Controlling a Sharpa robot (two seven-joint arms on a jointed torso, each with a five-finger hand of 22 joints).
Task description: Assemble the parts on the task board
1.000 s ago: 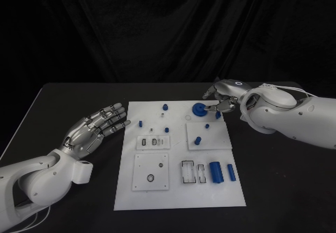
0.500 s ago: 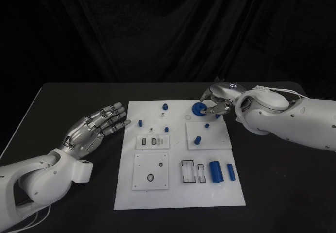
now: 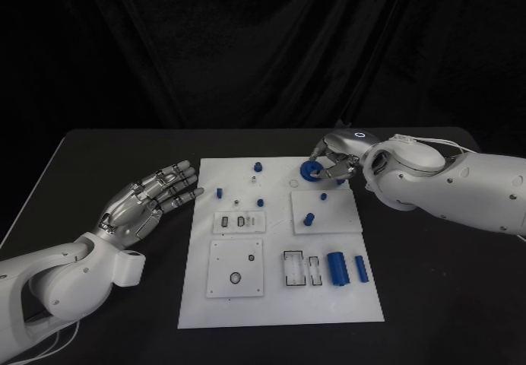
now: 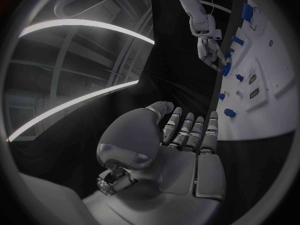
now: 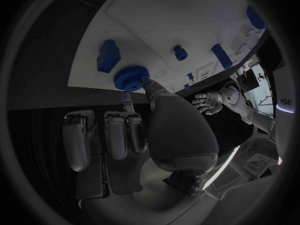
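Observation:
The white task board lies in the middle of the black table. My right hand is over the board's far right corner and pinches a blue gear between thumb and a finger; the right wrist view shows the gear at the fingertips, still on the board, near a blue block. My left hand hovers beside the board's left edge, fingers spread, holding nothing. Its fingers point toward the board. Two blue cylinders lie at the near right.
Small blue pegs stand on the board: one at the far middle, one at the left, one on the right square plate. Slotted plates and a frame sit nearer me. Bare black table surrounds the board.
My right hand has drifted slightly left to the blue gear, which has stayed in place. The left hand has not moved.

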